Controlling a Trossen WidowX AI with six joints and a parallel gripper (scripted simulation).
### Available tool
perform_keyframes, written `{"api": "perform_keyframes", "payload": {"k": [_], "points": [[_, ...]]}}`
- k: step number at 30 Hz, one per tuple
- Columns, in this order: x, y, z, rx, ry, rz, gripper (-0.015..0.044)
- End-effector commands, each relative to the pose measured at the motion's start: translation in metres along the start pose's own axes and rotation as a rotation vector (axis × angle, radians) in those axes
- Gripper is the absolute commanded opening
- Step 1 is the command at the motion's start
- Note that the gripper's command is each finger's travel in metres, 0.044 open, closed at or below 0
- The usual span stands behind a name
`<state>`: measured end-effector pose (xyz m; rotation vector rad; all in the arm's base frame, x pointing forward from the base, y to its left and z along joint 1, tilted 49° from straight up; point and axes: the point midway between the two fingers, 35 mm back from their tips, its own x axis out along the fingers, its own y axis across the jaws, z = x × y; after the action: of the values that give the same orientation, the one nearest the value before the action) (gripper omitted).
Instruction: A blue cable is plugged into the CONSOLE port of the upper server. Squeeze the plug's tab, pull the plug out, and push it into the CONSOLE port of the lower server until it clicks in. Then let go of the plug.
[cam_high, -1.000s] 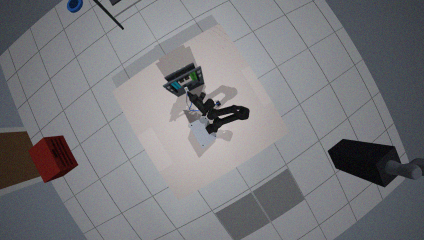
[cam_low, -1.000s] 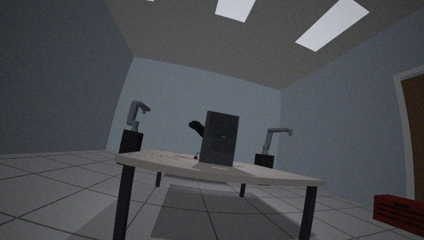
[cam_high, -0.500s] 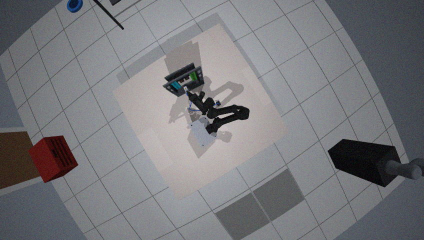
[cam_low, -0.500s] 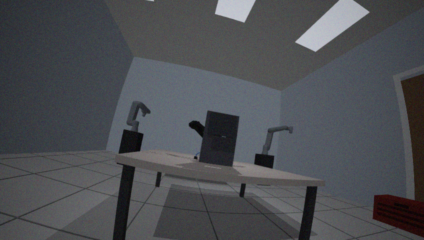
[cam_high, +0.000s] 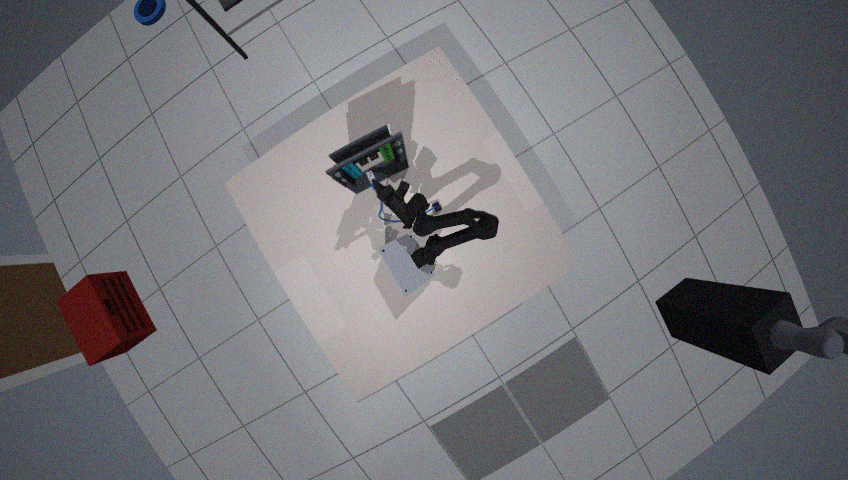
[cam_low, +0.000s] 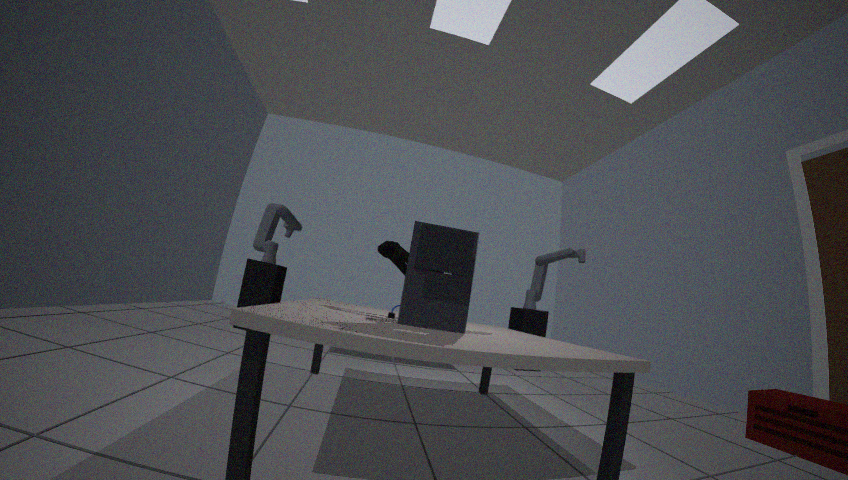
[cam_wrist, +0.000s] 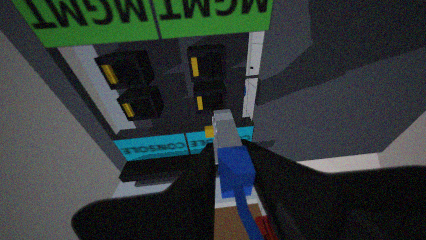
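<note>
Plug in jaws, wrist view only.

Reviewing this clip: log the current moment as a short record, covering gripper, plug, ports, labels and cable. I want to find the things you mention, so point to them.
gripper (cam_wrist: 226, 146): shut on the plug
plug (cam_high: 370, 176) (cam_wrist: 232, 160): clear body, blue rear; tip by the CONSOLE labels
seated in port: cannot tell
CONSOLE labels (cam_wrist: 152, 146): cyan
MGMT labels (cam_wrist: 100, 20): green, upside down in wrist view
cable (cam_high: 381, 212) (cam_wrist: 244, 215): blue, trailing from plug
release: not done
</note>
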<state>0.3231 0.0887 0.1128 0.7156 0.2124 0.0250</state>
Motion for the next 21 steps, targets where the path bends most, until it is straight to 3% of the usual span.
{"api": "perform_keyframes", "payload": {"k": [1, 21], "points": [[0.0028, 0.0034, 0.0016, -0.003, 0.0, 0.011, 0.0], [0.0115, 0.0044, 0.005, -0.003, -0.001, 0.012, 0.0]]}}
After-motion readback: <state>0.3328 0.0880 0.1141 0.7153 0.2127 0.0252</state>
